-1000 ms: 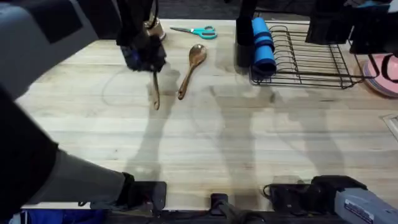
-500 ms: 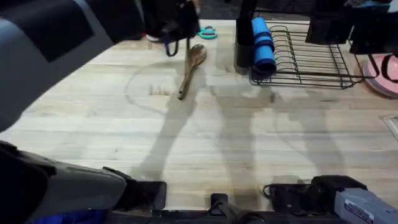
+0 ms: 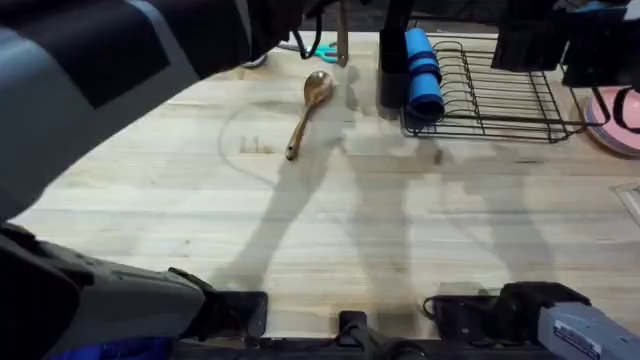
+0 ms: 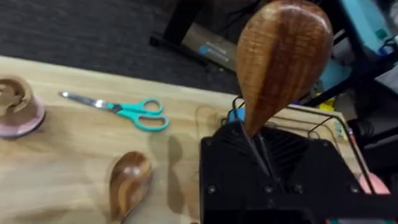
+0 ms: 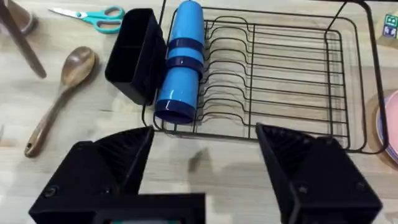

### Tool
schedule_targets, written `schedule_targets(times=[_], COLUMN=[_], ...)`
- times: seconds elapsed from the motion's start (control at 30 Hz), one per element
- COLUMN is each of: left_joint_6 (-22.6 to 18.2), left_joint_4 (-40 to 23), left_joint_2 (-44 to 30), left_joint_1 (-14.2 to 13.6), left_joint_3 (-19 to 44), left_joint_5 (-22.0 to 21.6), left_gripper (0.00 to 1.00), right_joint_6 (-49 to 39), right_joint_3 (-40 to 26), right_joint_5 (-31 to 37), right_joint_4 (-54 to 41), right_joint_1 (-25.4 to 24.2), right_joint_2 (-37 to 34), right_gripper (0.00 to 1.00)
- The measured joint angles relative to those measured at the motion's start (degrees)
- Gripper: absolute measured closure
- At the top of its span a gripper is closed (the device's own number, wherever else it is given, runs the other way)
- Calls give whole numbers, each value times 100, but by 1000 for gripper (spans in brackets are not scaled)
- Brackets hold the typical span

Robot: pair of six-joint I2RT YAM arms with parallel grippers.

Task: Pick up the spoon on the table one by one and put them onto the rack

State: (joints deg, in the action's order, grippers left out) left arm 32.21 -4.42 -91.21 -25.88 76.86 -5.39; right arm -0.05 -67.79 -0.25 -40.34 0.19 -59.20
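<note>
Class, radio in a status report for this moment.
Left tool shut on long spoon, lifted. Right tool open, idle. Shorter spoon on table. Blue cups in rack.

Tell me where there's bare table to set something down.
The light wooden plank table is bare across the near half, between the arm bases and the brown wooden spoon. It is crowded along the far edge: teal-handled scissors, black utensil cup, blue cylinder, black wire rack.

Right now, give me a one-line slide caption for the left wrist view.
Left gripper holds a wooden spoon bowl-up above the table, scissors and second spoon below.
</note>
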Motion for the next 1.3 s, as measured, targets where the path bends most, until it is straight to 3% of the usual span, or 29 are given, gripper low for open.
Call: schedule_targets(times=[0.77, 0.97, 1.3], left_joint_6=[24, 311, 498], left_joint_4=[2324, 2972, 3342], left_joint_2=[-855, -1224, -1862], left_joint_1=[-347, -359, -488], left_joint_3=[0, 0, 0], left_joint_5=[-2, -22, -24], left_gripper=[955, 955, 955], right_joint_6=[0, 0, 0], right_joint_3=[0, 0, 0], right_joint_5=[0, 0, 0], right_joint_4=[0, 0, -2], right_joint_1=[0, 0, 0], right_joint_2=[0, 0, 0], right_gripper=[4, 3, 3])
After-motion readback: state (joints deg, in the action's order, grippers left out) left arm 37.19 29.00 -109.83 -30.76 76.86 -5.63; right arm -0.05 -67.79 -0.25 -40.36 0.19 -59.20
